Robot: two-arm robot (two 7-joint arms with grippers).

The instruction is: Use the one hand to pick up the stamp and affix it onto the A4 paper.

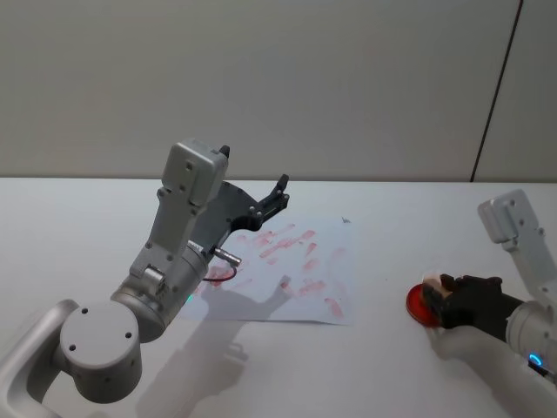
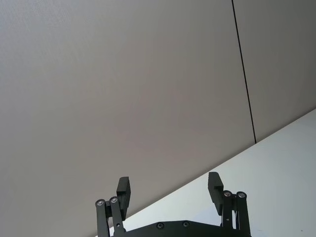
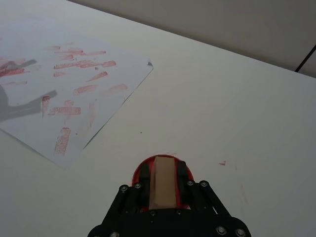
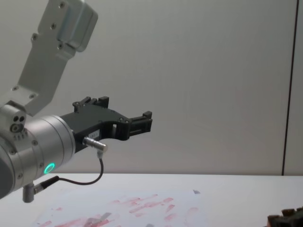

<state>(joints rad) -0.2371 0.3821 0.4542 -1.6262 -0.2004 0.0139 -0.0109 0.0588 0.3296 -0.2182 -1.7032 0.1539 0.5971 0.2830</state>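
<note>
I have the black two-fingered right gripper (image 3: 163,190) clamped on the light-brown wooden stamp (image 3: 163,181) over the round red ink pad (image 1: 421,304), well apart from the white, red-smudged A4 paper (image 1: 296,270), so carrying and pressing remain, while the left gripper (image 2: 170,195) hangs parked, fingers apart.

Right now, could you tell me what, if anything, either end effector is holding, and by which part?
The right end effector grips the stamp by its long sides, over the red ink pad. The left end effector holds nothing.

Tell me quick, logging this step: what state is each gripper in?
Left gripper: open, empty, raised above the paper.
Right gripper: closed on the stamp, over the red ink pad.
</note>
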